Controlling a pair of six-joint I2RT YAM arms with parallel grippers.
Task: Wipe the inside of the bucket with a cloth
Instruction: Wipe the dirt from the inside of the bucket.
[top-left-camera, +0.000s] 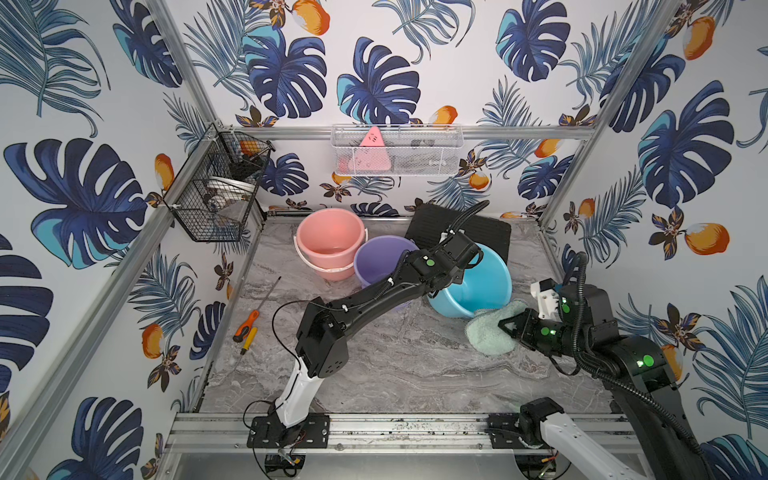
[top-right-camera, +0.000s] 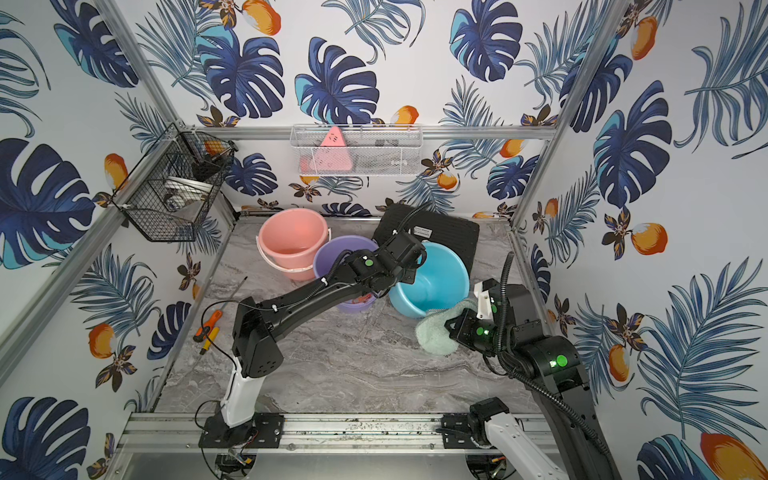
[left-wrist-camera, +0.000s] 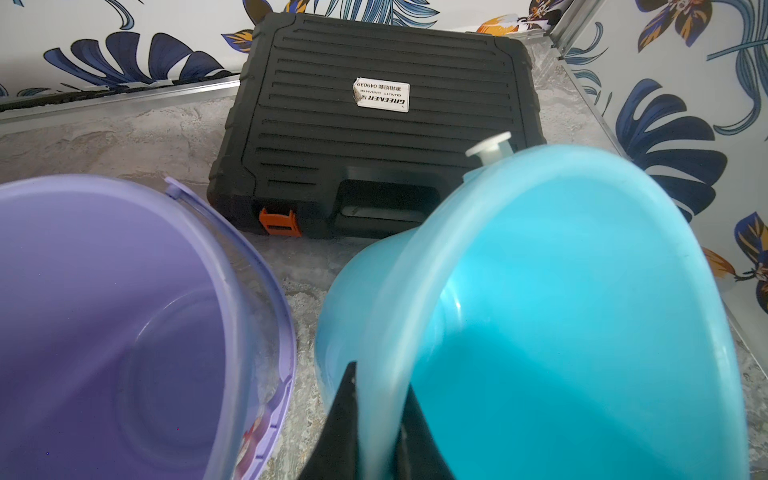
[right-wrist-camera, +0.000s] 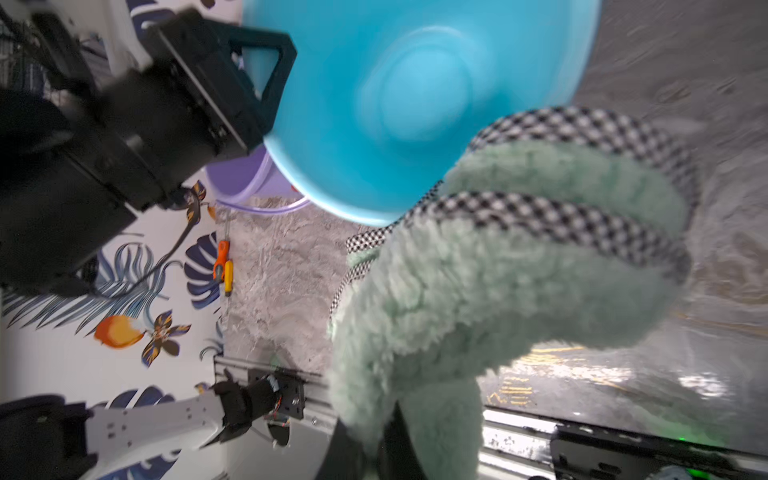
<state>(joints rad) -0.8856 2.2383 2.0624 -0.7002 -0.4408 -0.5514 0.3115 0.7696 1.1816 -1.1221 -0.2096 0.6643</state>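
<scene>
Left pincer (left-wrist-camera: 380, 386) clamped on tilted blue bucket (top-left-camera: 478, 286), right pincer (top-left-camera: 505, 326) on cloth (top-left-camera: 486, 337); purple bucket (top-left-camera: 376, 257), black case (left-wrist-camera: 374, 124) beside.

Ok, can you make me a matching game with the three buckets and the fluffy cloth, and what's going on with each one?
Things:
1. pink plastic bucket
2. purple plastic bucket
3. blue plastic bucket
4. pale green fluffy cloth

States:
A. tipped, rim pinched by the left gripper
B. held in the right gripper
C. upright, farthest back
D. upright, between the other two buckets

Pairs: 1-C, 2-D, 3-A, 4-B
</scene>
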